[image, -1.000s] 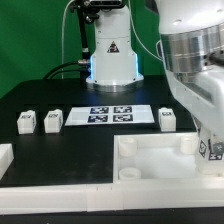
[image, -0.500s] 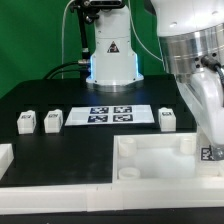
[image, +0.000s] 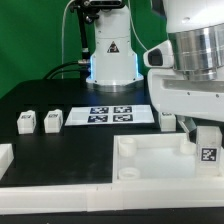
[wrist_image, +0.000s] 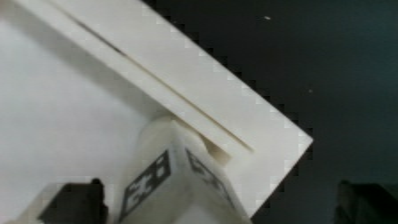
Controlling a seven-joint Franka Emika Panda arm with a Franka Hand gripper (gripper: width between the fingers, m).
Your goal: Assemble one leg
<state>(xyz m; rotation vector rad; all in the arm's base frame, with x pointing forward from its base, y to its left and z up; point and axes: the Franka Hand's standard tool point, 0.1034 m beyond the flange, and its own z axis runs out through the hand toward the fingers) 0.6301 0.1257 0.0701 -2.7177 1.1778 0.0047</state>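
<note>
One leg (image: 209, 152), a small white block with a tag facing the camera, stands upright at the corner of the large white tray-like part (image: 150, 148) on the exterior view's right. My gripper (image: 207, 138) is straight above it. In the wrist view the leg (wrist_image: 178, 180) sits between my two dark fingers (wrist_image: 71, 202), which are spread wide with a gap on each side, so the gripper is open around it. The tray-like part's rim (wrist_image: 196, 85) runs diagonally beneath. Three more legs (image: 26, 122), (image: 52, 120), (image: 167, 119) lie on the black table.
The marker board (image: 110, 114) lies in the middle of the table behind the tray-like part. The arm's base (image: 110, 55) stands at the back. A white block edge (image: 5, 155) shows at the exterior view's left.
The hand has turned from a tilted pose to square and upright over the leg. The leg now stands straight with its tag facing the camera.
</note>
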